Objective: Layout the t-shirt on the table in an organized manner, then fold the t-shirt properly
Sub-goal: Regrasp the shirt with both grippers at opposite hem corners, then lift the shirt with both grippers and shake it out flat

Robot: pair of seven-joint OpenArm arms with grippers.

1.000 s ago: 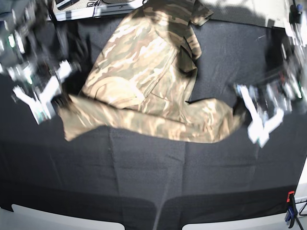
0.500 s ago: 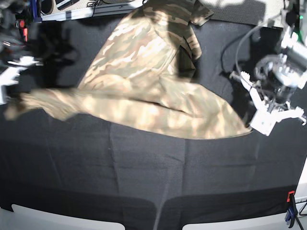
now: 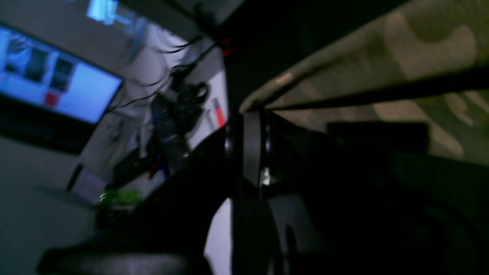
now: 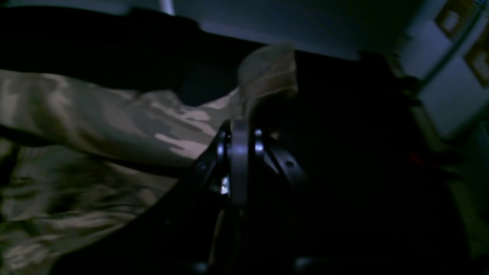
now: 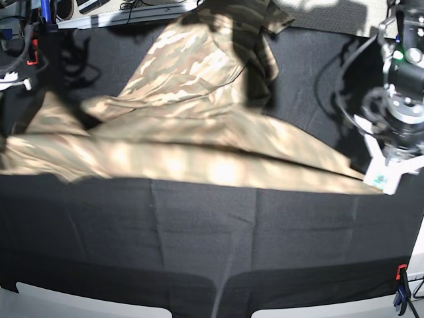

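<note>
A: Black cloth, matte and faintly creased, covers the table (image 5: 199,258); the near half is bare, with a red and blue clamp (image 5: 401,288) at the near right corner.

B: And the t-shirt (image 5: 199,132)?

A: Soft camouflage fabric in tan, olive and brown. Its near edge is drawn out into a long, taut, nearly straight line across the middle of the table, reaching almost from the left edge to the right edge. Behind that line the cloth narrows and bunches into loose folds, running back to the far edge, where one part lies over the rim.

B: Who holds the ends?

A: The left gripper (image 5: 387,177), white and blocky, sits at the pointed right-hand end of the stretched edge. In the left wrist view its dark jaws are pressed together on a thin fold of the t-shirt (image 3: 382,68). The right gripper (image 4: 238,133) shows only in part, at the left edge; in the right wrist view its jaws are likewise clamped tight on the fabric (image 4: 114,114), with a small flap of cloth standing up just beyond the tips.

B: Anything farther back?

A: Beyond the far left corner, a blurred tangle of cables (image 5: 20,40). The wrist views are dim, so finer detail is lost.
</note>
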